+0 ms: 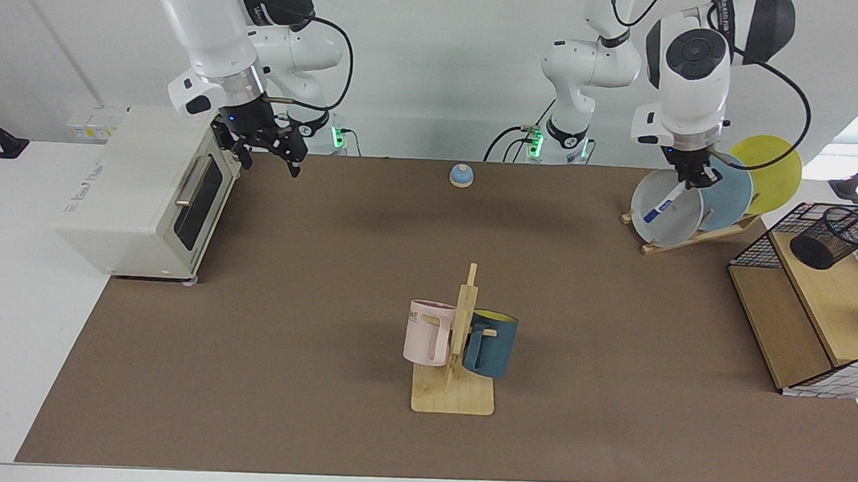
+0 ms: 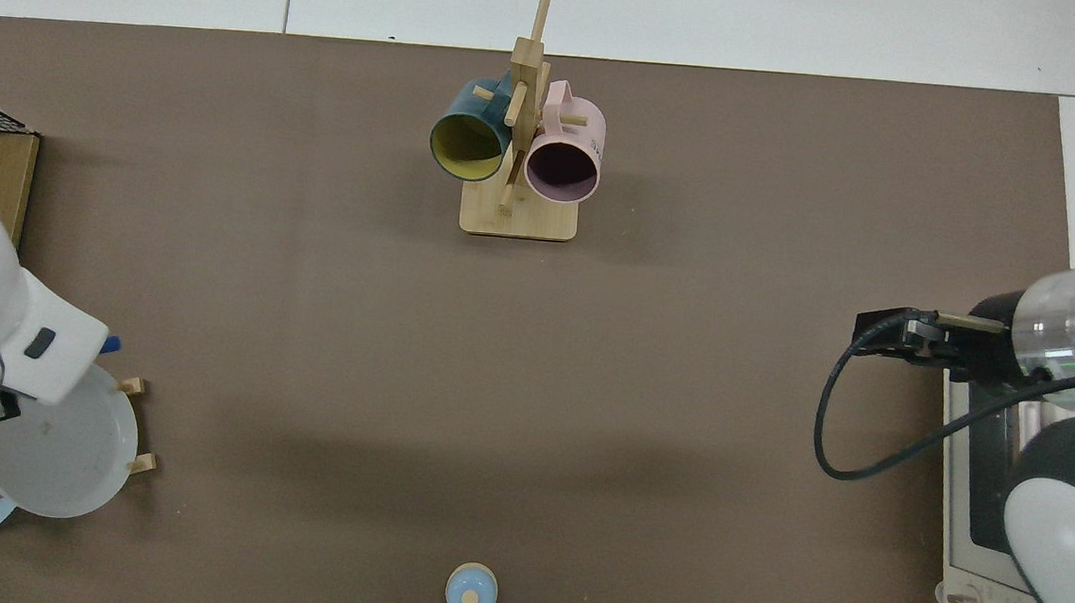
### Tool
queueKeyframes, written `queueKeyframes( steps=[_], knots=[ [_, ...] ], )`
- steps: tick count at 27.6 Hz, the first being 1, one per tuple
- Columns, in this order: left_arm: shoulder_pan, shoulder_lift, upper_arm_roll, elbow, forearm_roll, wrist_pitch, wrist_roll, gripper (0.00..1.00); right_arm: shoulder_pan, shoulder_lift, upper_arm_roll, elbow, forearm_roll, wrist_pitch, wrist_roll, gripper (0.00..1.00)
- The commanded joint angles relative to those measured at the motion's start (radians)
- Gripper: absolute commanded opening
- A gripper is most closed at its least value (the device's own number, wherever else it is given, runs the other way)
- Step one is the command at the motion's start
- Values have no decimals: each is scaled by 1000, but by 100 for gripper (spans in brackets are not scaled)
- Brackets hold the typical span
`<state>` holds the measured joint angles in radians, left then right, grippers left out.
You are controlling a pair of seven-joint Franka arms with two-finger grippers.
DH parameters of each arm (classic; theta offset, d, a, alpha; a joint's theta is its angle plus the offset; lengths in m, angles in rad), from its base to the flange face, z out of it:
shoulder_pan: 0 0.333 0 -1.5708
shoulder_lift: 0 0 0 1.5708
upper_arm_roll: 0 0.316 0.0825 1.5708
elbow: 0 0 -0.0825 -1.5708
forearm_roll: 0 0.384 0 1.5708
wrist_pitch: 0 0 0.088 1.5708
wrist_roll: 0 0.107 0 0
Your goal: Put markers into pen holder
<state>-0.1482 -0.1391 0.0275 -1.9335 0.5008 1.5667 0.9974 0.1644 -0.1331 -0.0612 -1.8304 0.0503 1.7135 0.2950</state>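
Note:
My left gripper (image 1: pixel 685 185) is shut on the top end of the marker (image 1: pixel 664 206). It hangs slanted in front of the grey plate, blue cap lowest. In the top view only the marker's blue cap (image 2: pixel 111 344) peeps out past the arm's white body, and the left gripper itself is hidden under it. The pen holder (image 1: pixel 833 237), a black mesh cup, stands on the wooden shelf at the far right, well to the right of the marker and apart from it; the top view leaves it out. My right gripper (image 1: pixel 291 164) (image 2: pixel 872 325) hangs by the toaster oven's front, holding nothing.
A toaster oven (image 1: pixel 149 192) sits on one side. A wooden mug rack (image 1: pixel 455 398) with a pink and a blue mug stands mid-table. A plate rack (image 1: pixel 690 238) holds three plates just behind the marker. A small blue bell (image 1: pixel 461 175) and the wire-and-wood shelf box (image 1: pixel 795 315) are also here.

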Motion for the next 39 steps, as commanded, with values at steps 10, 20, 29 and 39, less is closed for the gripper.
queueKeyframes(
  steps=[10,20,29,39],
  knots=[
    [-5,173,225,330,127,-86,305,0,1,27,-46,43,-158,-14,-211,100],
    [-8,168,319,389,188,-36,391,0,1,12,-46,39,-145,-22,-206,100],
    [-5,184,371,381,331,104,475,0,0,12,-54,39,-38,-41,-169,100],
    [-7,266,387,390,392,101,488,0,-2,4,-54,36,-44,-74,-171,100]
  ],
)
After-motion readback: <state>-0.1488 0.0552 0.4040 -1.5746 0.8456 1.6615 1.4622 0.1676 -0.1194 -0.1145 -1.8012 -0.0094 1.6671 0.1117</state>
